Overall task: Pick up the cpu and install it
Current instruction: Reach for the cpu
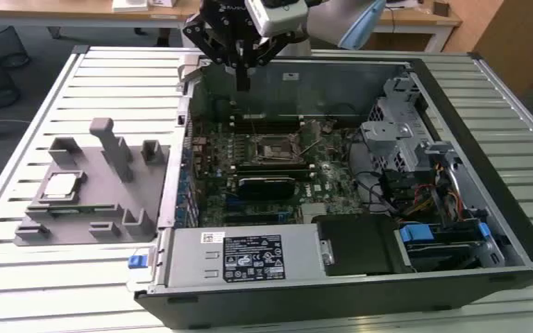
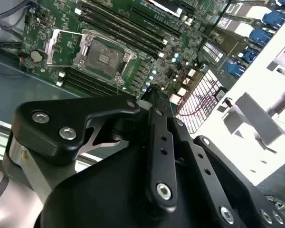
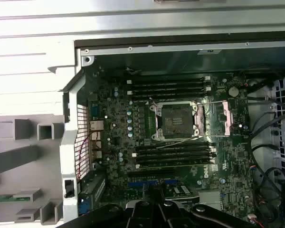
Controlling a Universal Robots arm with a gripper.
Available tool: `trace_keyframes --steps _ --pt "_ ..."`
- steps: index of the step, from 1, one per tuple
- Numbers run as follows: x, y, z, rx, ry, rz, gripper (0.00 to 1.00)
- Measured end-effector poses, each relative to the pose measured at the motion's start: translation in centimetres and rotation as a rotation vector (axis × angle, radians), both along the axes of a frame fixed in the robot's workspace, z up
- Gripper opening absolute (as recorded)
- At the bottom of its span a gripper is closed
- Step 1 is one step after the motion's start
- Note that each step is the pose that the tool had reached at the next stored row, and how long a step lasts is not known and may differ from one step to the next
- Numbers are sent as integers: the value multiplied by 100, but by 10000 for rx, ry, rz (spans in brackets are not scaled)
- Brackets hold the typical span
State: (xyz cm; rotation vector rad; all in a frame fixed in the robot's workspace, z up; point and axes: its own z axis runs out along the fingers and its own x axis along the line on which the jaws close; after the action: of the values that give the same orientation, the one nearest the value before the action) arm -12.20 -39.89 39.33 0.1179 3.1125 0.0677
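Observation:
The cpu, a small silvery square chip, lies flat in a recess of the grey holder at the exterior view's left, outside the computer case. My gripper hangs above the far edge of the open case, well away from the cpu. Its black fingers meet at the tip with nothing between them. The motherboard socket sits open below, its metal frame flipped aside, as both wrist views show.
The case holds memory slots, a power supply, a drive cage and loose cables. A narrow green circuit strip lies in the holder. The slatted table surrounds everything.

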Motion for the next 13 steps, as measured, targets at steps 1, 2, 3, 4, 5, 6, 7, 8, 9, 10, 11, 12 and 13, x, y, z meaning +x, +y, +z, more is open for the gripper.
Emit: trace_keyframes --steps 1,2,3,4,5,6,7,8,9,10,11,12,13 --pt "0 0 0 0 0 0 11" --pt "0 0 0 0 0 0 11" --pt "-3 0 0 0 0 -1 11" --pt "-5 0 0 1 -1 -1 11" --pt "-6 0 0 0 0 -1 11" --pt "-9 0 0 0 0 -1 11" --pt "-14 0 0 1 0 -2 11" --pt "-20 0 -1 1 -1 -1 11" --pt "-24 0 -1 0 -1 0 11" --pt "-30 0 0 0 0 -1 11" --pt "-35 0 0 0 0 -1 11" --pt "-41 0 -1 0 0 0 11" --pt "-47 0 -1 0 0 0 11"
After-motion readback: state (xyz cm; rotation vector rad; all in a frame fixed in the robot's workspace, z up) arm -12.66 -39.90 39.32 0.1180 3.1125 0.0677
